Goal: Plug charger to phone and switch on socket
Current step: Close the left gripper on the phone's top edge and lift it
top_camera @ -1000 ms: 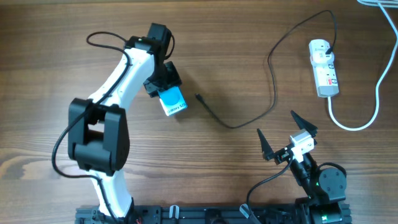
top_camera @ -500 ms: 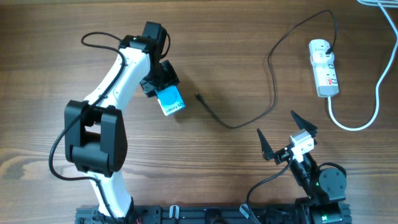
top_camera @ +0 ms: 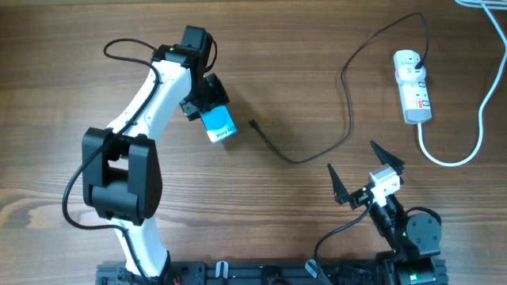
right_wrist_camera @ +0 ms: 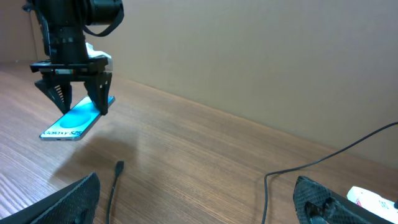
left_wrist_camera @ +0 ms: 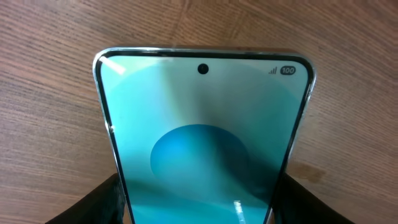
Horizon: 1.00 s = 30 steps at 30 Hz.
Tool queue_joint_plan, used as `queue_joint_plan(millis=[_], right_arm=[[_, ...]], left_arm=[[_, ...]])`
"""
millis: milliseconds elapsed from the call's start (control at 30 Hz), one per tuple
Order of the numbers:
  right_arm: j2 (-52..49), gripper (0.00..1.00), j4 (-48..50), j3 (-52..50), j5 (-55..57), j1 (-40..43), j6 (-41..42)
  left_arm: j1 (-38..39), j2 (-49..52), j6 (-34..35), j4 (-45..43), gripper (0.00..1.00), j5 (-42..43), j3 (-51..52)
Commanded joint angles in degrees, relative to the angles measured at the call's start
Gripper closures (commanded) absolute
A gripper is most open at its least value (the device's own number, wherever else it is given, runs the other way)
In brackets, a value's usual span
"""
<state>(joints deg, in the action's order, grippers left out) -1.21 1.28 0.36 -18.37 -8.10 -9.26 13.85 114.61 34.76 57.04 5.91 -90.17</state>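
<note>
Your left gripper clamps the turquoise phone by its side edges just left of centre, free end angled toward the charger tip just right of it, seemingly for plugging, while your right gripper hangs spread wide, empty, near right.

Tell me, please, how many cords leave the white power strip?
2. The black charger cable loops left from the power strip to a free tip near the phone; the thick white cord curls right and off frame. None looks hidden.
</note>
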Motion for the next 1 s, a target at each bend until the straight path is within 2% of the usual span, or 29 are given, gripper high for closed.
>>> queue_joint_plan(millis=[0, 667, 967], right_arm=[[0.42, 0.01, 0.15, -0.07, 0.37, -0.13, 0.28], [0.31, 0.00, 0.15, -0.07, 0.37, -0.13, 0.26], [0.31, 0.00, 0.15, -0.07, 0.37, -0.13, 0.28]], left_arm=[[-0.24, -1.79, -0.07, -0.46, 0.42, 0.70, 0.15], [-0.24, -1.79, -0.09, -0.20, 0.42, 0.96, 0.15], [-0.26, -1.81, -0.09, -0.20, 0.44, 9.62, 0.13]])
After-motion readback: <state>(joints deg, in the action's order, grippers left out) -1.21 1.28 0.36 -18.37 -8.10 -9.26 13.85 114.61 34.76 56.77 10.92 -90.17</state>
